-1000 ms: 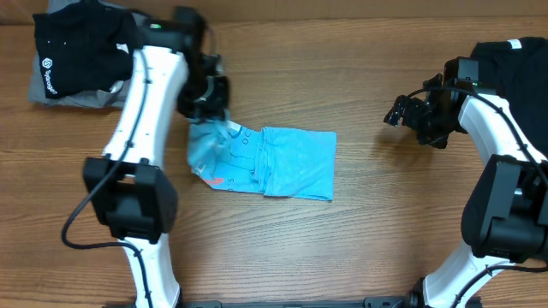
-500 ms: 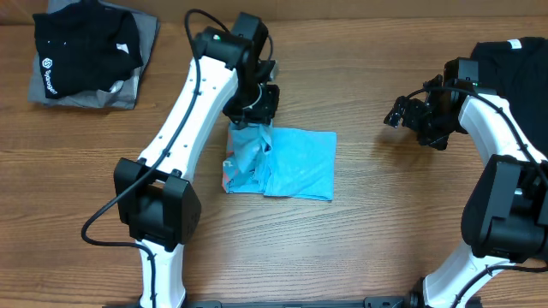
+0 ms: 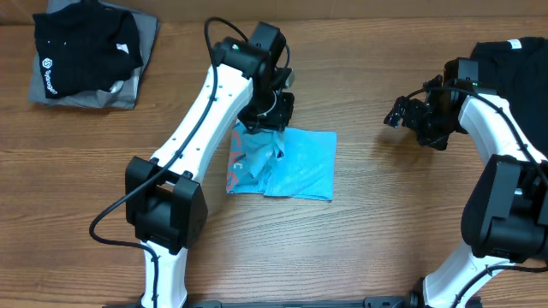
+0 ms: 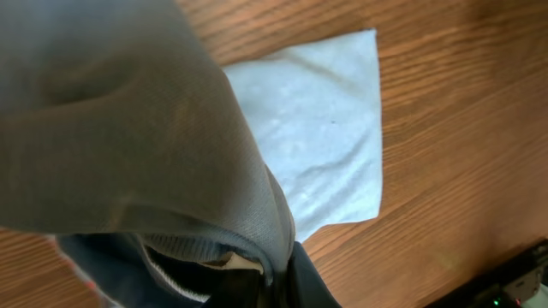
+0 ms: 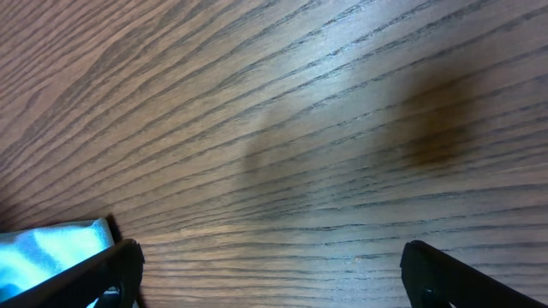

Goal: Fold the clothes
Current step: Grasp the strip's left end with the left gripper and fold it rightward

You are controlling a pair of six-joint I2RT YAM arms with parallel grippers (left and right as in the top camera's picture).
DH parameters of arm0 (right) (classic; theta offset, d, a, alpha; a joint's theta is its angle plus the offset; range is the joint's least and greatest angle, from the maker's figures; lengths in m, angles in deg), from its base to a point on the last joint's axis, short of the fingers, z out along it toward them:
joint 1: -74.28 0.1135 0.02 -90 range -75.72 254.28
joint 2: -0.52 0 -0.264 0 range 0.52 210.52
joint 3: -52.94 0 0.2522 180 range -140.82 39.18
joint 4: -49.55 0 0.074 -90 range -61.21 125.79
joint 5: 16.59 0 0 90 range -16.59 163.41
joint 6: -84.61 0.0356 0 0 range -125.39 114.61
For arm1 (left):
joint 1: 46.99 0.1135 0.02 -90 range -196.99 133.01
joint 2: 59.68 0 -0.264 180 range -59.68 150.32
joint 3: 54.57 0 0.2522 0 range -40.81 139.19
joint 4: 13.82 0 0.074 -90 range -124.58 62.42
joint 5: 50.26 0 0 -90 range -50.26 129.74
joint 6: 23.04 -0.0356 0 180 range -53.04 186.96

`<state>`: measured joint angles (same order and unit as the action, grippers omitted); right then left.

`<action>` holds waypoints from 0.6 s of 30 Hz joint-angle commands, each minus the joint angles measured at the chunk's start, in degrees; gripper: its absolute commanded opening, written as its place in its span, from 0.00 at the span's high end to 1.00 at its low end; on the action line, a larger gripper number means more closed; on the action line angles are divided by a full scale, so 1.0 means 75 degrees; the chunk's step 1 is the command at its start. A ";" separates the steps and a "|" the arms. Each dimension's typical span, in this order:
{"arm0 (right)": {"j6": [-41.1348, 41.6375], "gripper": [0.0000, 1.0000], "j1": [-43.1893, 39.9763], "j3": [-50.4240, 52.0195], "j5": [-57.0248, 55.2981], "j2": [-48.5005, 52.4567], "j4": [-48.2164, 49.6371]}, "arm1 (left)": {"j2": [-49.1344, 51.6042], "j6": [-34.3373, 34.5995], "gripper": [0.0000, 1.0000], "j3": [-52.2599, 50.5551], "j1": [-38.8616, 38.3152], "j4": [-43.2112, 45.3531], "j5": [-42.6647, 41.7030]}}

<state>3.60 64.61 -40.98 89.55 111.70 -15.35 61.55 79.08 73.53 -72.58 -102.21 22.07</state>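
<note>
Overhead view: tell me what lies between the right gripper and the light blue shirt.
Only bare wooden table lies between the open right gripper and the light blue shirt. The overhead view shows this plainly.

The overhead camera looks straight down on the table (image 3: 368, 239) from far enough to take in both my arms, whose bases sit at the bottom edge. My left wrist camera faces down from very close, and a blurred fold of the light blue shirt (image 4: 325, 128) fills half its frame. My right wrist camera skims low over bare wood, between the fingers (image 5: 107, 269) of my right pincer (image 5: 270, 282). All three views share that shirt.
</note>
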 commanded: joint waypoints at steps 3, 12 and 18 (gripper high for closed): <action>0.0029 0.00 -0.0003 0.0038 0.0029 -0.0090 -0.0020 | 0.0052 0.0102 0.93 -0.0358 -0.0207 0.0425 -0.0784; 0.0029 0.00 -0.0003 0.0038 0.0032 -0.0090 -0.0026 | 0.0058 -0.0189 0.89 -0.0391 -0.0560 0.0790 -0.0950; 0.0029 0.00 -0.0003 0.0038 0.0029 -0.0090 -0.0023 | 0.0079 -0.0189 0.82 -0.0452 -0.0662 0.0790 -0.0903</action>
<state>3.60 64.63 -40.98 89.55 111.70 -15.72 61.64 78.62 70.78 -77.04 -96.53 16.86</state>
